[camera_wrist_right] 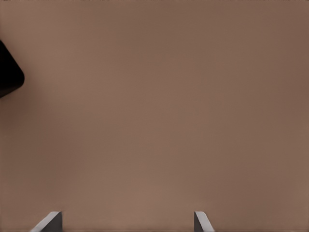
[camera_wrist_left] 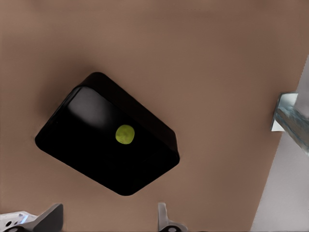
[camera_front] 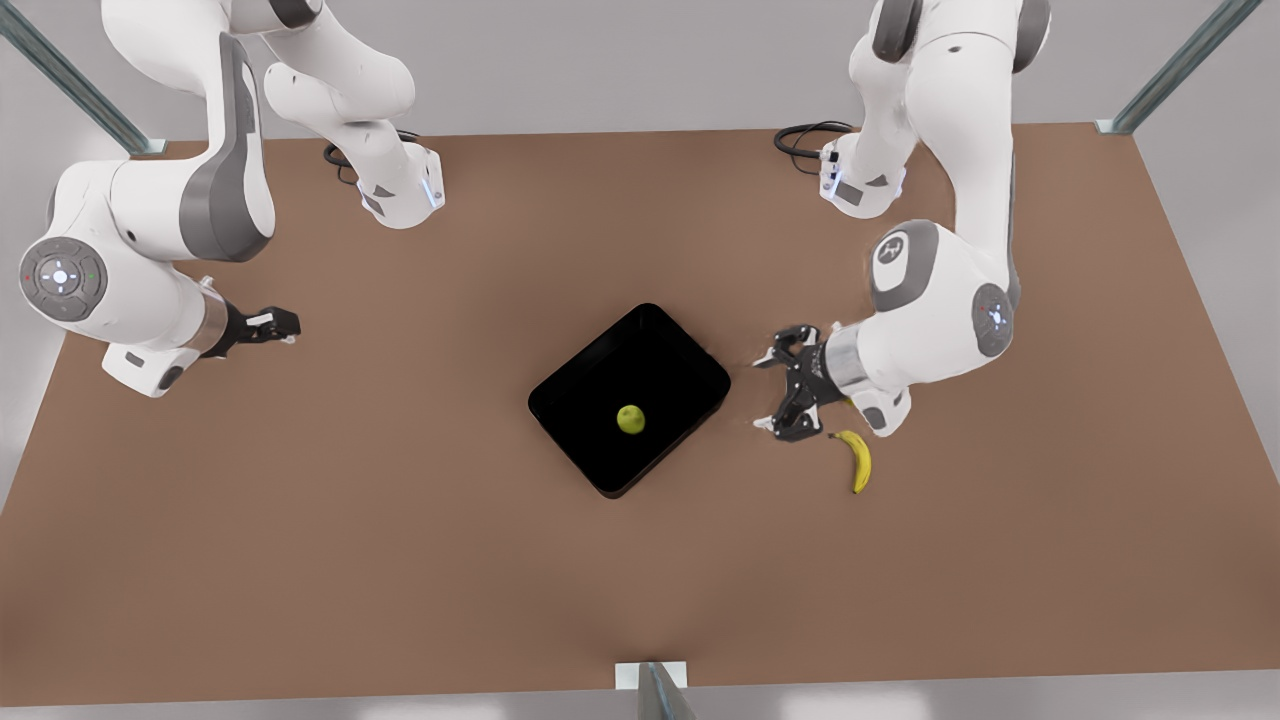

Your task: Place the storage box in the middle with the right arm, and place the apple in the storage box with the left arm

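Storage box [camera_front: 672, 352] sits at the middle of the table [camera_front: 400, 560], well clear of every edge and turned diagonal to them, open side up. Apple [camera_front: 630, 419] lies on the box floor, loose, a bit off centre toward the table edge at the front view's bottom, not touching any wall. Left end effector [camera_front: 280, 323] is on the front view's left, well apart from the box and nearer that side edge of the table. Its fingers [camera_wrist_left: 54, 216] are spread apart with nothing between them, and its wrist view has the whole box with the apple inside. Right end effector [camera_front: 768, 395] is just beside the box corner that faces the front view's right, fingers [camera_wrist_right: 50, 220] wide apart, gripping nothing, not touching the box. Banana [camera_front: 858, 460] lies flat on the table close to the right end effector, on the side away from the box.
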